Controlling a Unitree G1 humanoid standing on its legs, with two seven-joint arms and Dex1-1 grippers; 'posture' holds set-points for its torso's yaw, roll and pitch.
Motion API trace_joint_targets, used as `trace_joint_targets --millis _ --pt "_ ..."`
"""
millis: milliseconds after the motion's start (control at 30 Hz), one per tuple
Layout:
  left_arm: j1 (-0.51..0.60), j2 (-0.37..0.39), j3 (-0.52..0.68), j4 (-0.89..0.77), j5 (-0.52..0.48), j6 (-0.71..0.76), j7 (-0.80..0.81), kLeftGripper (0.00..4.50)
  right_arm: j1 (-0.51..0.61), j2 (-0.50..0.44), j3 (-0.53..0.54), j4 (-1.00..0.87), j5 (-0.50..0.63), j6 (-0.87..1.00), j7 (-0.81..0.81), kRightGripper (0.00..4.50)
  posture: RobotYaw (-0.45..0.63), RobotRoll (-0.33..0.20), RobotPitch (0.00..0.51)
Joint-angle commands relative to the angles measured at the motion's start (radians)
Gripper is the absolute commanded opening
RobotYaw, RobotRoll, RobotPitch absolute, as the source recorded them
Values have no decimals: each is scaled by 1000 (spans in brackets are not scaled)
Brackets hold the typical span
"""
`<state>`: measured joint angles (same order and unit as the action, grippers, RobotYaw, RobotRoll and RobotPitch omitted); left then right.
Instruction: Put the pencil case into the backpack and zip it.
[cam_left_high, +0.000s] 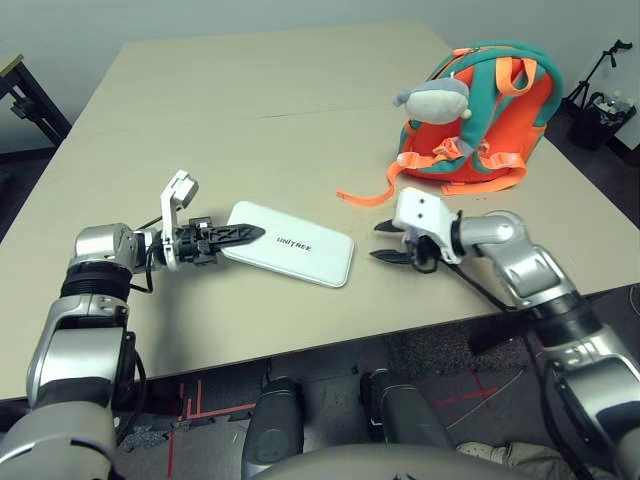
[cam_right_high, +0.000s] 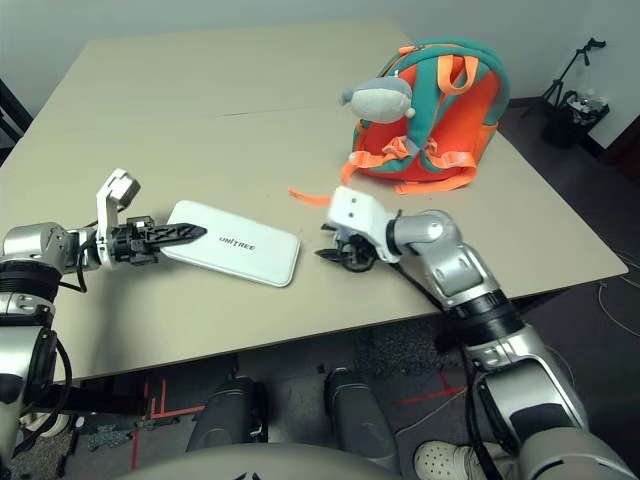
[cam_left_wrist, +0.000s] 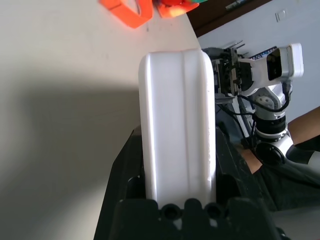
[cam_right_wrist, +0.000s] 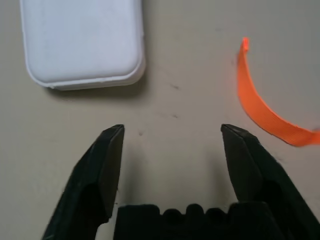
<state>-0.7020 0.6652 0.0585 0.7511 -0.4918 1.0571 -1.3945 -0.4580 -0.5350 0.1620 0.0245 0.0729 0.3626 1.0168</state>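
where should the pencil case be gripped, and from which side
By its short end, across its thin edge, coming in level from the robot's left, as the left end effector now has it. The pencil case is flat and long, held just above the table; its near corners are rounded.

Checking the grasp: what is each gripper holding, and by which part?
The left gripper clamps the flat white pencil case by its short end nearest that arm. The right gripper is open, holding nothing.

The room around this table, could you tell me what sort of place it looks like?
Probably an office or lab room set up for recording: a plain beige table, grey carpet beyond its far corner, and a black stand with gear against the wall.
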Motion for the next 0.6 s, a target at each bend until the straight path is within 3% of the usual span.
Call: trace_joint_targets --millis 33,200,433,600 --pt "-20 -13 72 -51 -23 -26 94 1436 37 8 -128 -88 127 100 -47 4500 -110 0 70" --pt "-5 -31 133 -134 -63 -31 147 1436 69 4 -240 -147 210 171 -133 4500 -122 0 76" --pt "-12 -49 259 -191 -122 -71 248 1435 21 49 -459 -122 286 350 -433 4500 -127 0 80" --pt "-13 -65 304 -220 -152 -94 301 1435 -46 77 -499 -75 296 364 -547 4500 -118 0 72"
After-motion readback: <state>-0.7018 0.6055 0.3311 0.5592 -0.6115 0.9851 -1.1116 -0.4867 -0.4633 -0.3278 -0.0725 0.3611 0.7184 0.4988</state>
